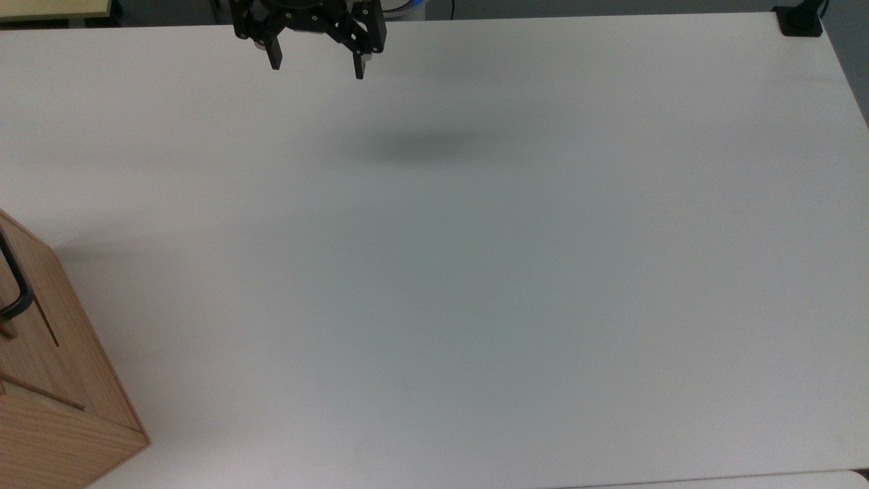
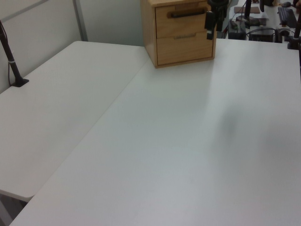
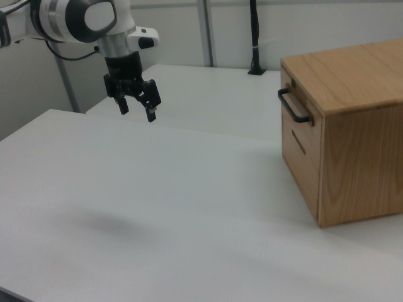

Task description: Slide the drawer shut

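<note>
the drawer [image 3: 293, 112] sits flush in the wooden cabinet [image 3: 352, 132] at the right view's right — it looks pushed all the way in. the gripper [image 3: 135, 102] hangs well apart above the white table [image 3: 157, 207], fingers wide and holding nothing — likely because the job looks done.
</note>
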Robot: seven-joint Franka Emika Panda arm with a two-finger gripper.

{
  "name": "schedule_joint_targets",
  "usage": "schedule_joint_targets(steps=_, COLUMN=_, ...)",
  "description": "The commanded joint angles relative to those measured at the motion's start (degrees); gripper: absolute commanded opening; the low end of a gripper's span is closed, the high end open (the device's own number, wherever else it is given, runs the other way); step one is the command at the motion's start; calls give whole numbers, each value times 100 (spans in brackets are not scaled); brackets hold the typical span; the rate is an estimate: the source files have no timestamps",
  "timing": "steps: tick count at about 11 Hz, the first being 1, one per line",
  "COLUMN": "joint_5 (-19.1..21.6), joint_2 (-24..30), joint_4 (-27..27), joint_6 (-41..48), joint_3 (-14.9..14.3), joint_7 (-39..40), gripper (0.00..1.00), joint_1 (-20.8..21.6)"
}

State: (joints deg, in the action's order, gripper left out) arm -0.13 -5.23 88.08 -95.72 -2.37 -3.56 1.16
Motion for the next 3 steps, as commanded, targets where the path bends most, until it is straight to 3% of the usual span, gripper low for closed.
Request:
schedule_joint_targets(steps=1, joint_5=101, joint_2=198, joint_4=350, joint_6=27, joint_3=-9, joint_7=558, gripper=100, joint_1=7)
schedule_joint_targets(steps=3, joint_5=110, joint_2=189, joint_4=350, joint_6=53, joint_3=-17, joint_7=524, gripper=100, joint_1=7)
